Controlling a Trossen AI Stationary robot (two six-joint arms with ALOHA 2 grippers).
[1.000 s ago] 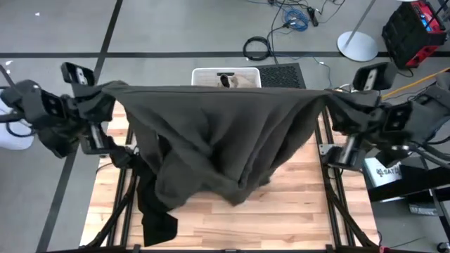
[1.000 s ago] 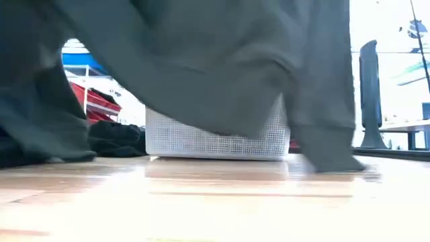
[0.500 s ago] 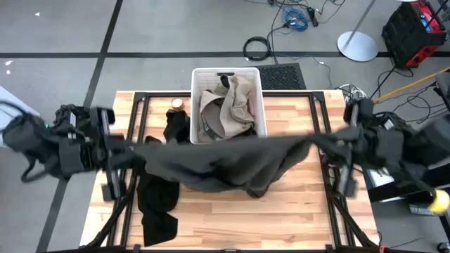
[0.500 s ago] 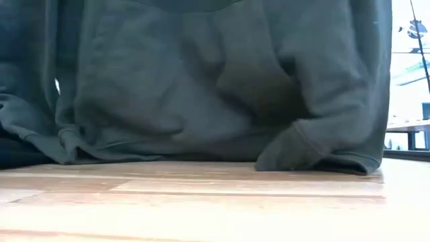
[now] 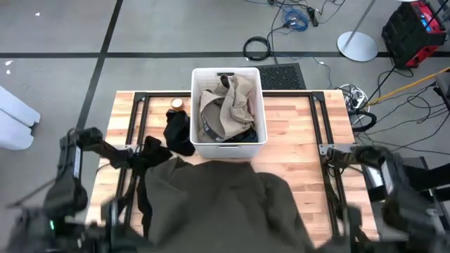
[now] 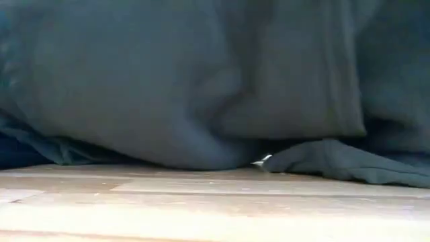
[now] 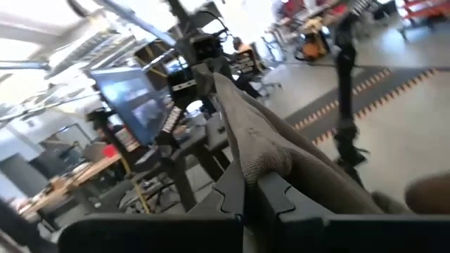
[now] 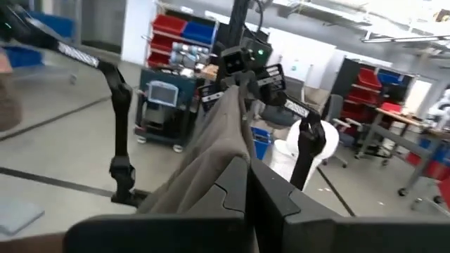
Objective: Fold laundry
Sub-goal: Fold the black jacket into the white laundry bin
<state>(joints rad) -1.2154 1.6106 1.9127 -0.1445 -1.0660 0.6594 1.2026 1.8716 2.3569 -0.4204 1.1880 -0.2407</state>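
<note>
The large dark olive-grey garment hangs over the near half of the table. In the low view it fills the picture, and its lower folds rest on the wood. My left gripper and my right gripper are near the table's near corners, each shut on the garment's upper edge. My left arm and my right arm are blurred in the high view. A beige-tan garment lies in the white bin. A black garment lies on the table beside the bin. My left gripper pinches a bunched edge of the olive-grey garment between its two fingers. The fingers point about level toward the table's right. From there the cloth runs as a taut ridge to the other gripper. My right gripper pinches a bunched edge of the same garment between its two fingers. The fingers point about level toward the table's left. From there the cloth runs taut to the other gripper, and the rest hangs down onto the table.
The white plastic bin stands at the table's far middle. A small round thing lies to its left. Black frame rails run along both table sides. Bare wood shows at the far right.
Both grippers have swung down from high over the far side to the table's near edge, still shut on the garment. The garment hung as a curtain over the bin. It has come across the bin and now hangs over the near half, with the bin uncovered.
</note>
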